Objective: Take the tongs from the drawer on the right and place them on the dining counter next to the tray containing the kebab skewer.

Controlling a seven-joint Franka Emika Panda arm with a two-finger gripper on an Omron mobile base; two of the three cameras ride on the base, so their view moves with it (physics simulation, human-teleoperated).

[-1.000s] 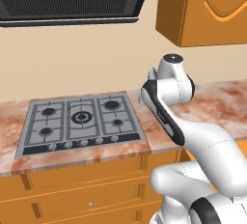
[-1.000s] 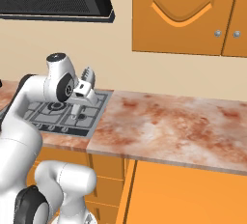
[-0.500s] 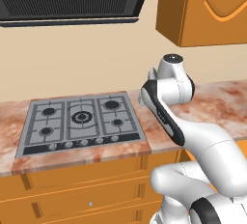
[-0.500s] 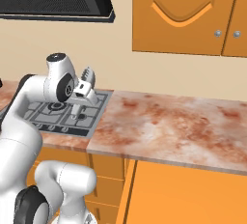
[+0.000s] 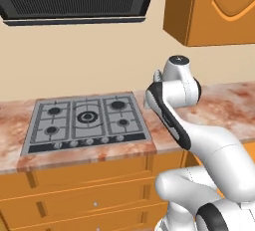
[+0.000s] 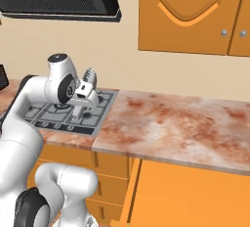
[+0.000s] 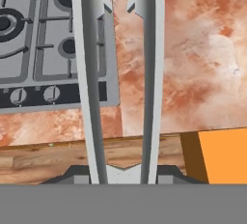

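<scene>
Slim grey metal tongs (image 7: 91, 73) are held in my gripper (image 7: 123, 174), which is shut on their joined end. Their two long arms run up the hand view, toothed tips at the top. In the right base view the tongs (image 6: 88, 76) stick up and right from the gripper (image 6: 81, 94), held above the front right corner of the gas hob (image 6: 73, 111). Below them lies the marbled hob counter (image 7: 202, 63). Which of the alike drawer fronts (image 5: 94, 175) is the task's drawer I cannot tell. The dining counter and the tray are out of view.
The gas hob (image 5: 87, 120) sits in the reddish marbled counter (image 6: 185, 123), with a dark extractor hood (image 5: 74, 1) above it. Orange wall cabinets (image 6: 195, 11) hang at upper right. Orange cabinet fronts (image 6: 195, 192) stand under the counter.
</scene>
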